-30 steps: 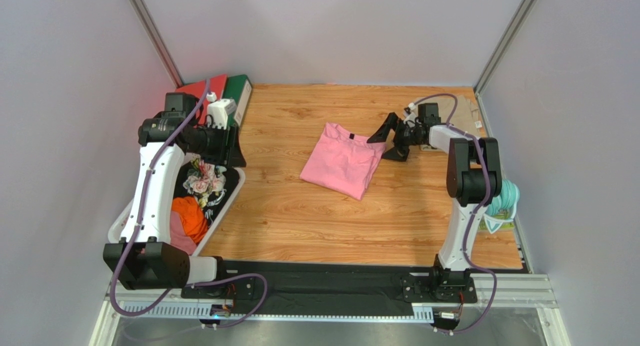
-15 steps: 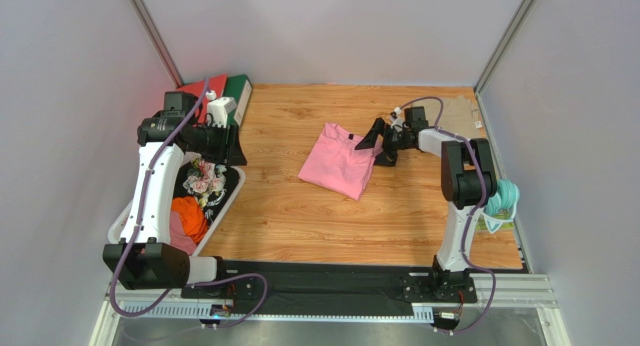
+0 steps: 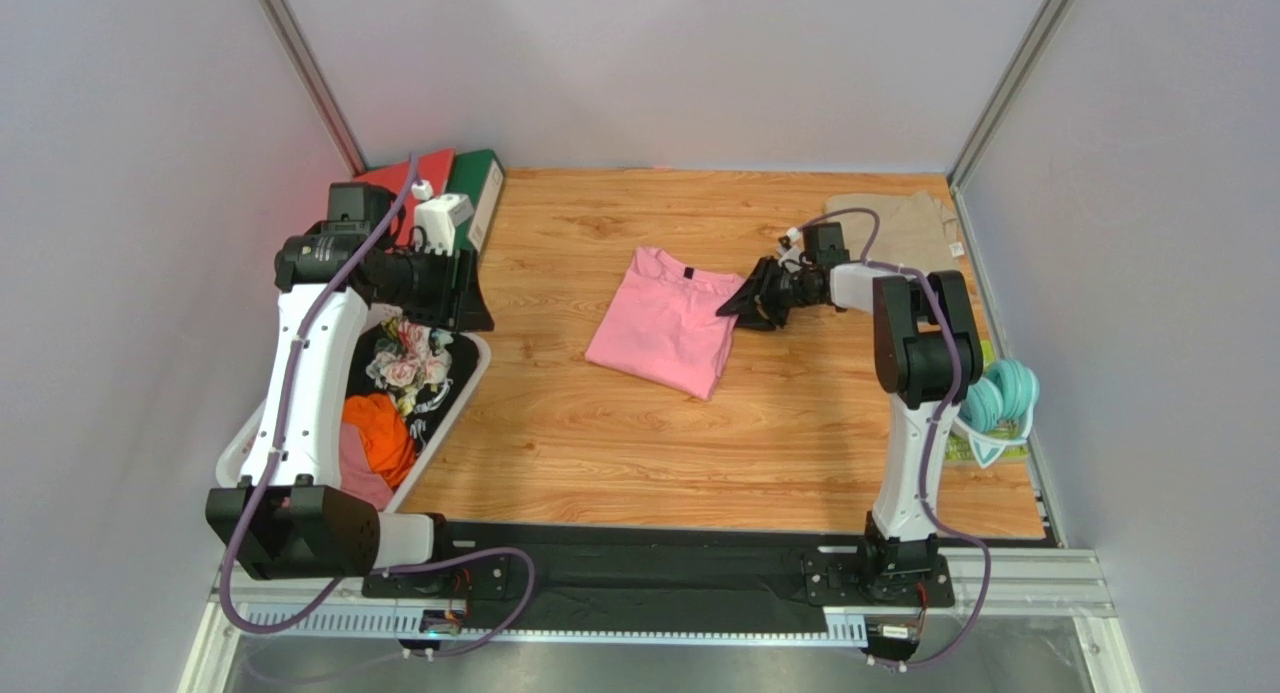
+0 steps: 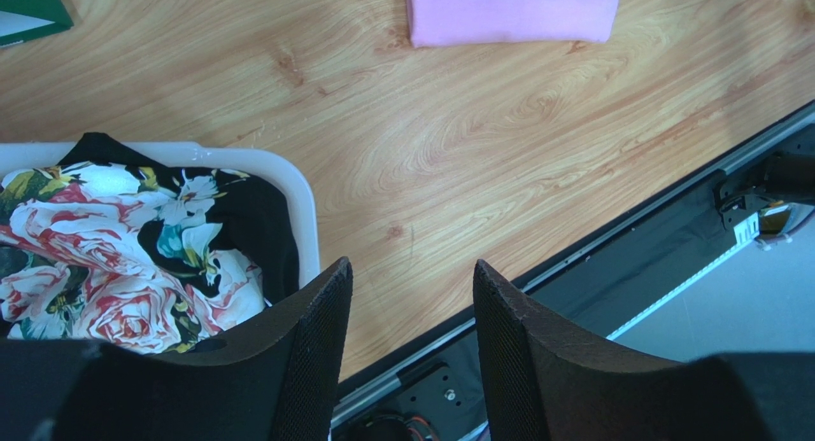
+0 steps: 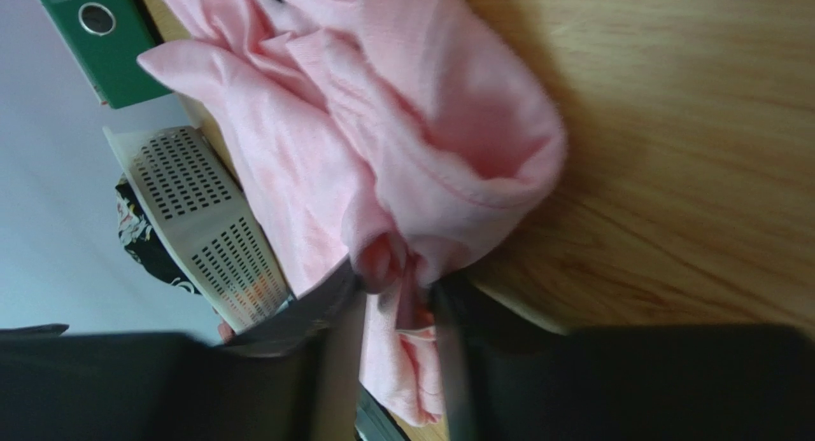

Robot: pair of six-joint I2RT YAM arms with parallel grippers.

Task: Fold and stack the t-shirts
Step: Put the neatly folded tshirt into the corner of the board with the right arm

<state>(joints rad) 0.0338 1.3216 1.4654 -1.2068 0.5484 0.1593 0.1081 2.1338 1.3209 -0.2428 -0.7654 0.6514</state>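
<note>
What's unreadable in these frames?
- khaki t-shirt, top view: too small and too far to judge its fold. It is absent from both wrist views.
- right tool, right wrist view: fingertips blurred and wrapped in the pink t-shirt, so grip depth is unclear.
- basket, left wrist view: contents cut off by the frame edge and the left tool.

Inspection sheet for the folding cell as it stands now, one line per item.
Surface: wooden table, no spills seen.
Job's things: pink t-shirt mid-table, partly folded, right edge bunched; khaki t-shirt in the far right corner, apart from it.
Clutter: basket at left holding floral cloth and orange cloth; red binder and green binder far left; teal item at right edge.
Grippers: left gripper open, empty, above the basket's edge; right gripper closing on the pink t-shirt.
Cables: purple cables along both arms, off the shirts.
Surroundings: grey walls; nothing else seen.
</note>
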